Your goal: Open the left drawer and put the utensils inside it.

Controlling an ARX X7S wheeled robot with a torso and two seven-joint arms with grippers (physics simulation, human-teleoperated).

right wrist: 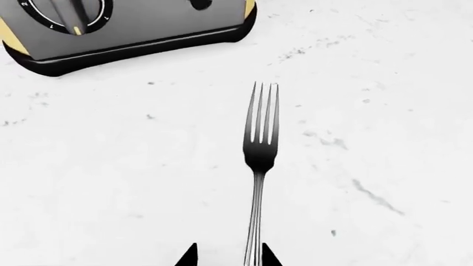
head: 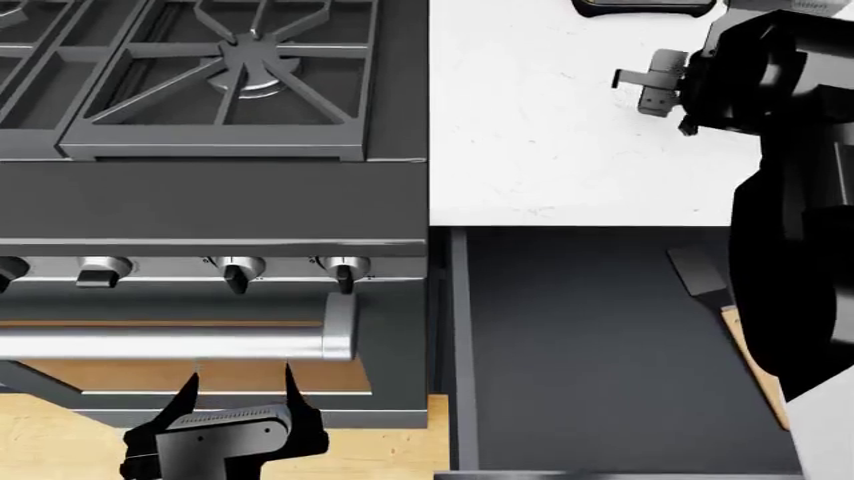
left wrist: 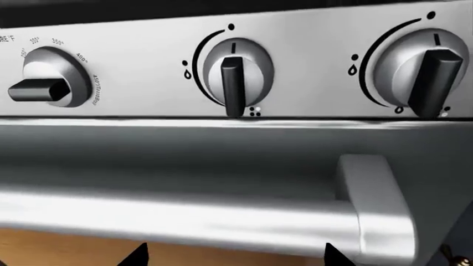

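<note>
Dark steel fork (right wrist: 258,160) lies flat on white counter (right wrist: 111,183), handle between my right gripper (right wrist: 228,255)'s narrowly parted tips. I fear pinching it askew, skidding it away from the open drawer (head: 587,340). Left gripper (head: 240,388) hangs spread and empty, lower left.

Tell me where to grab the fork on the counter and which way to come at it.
Grip the fork on its slim handle, probably below the neck, coming straight down from above with the right end effector straddling it. It lies flat on the white counter, so only the narrow sides offer purchase; the tines are too thin.

From overhead we face the stove (head: 214,200); our left wrist sits close to its knobs (left wrist: 232,72) — shared; our right hugs the tabletop (right wrist: 111,166).
</note>
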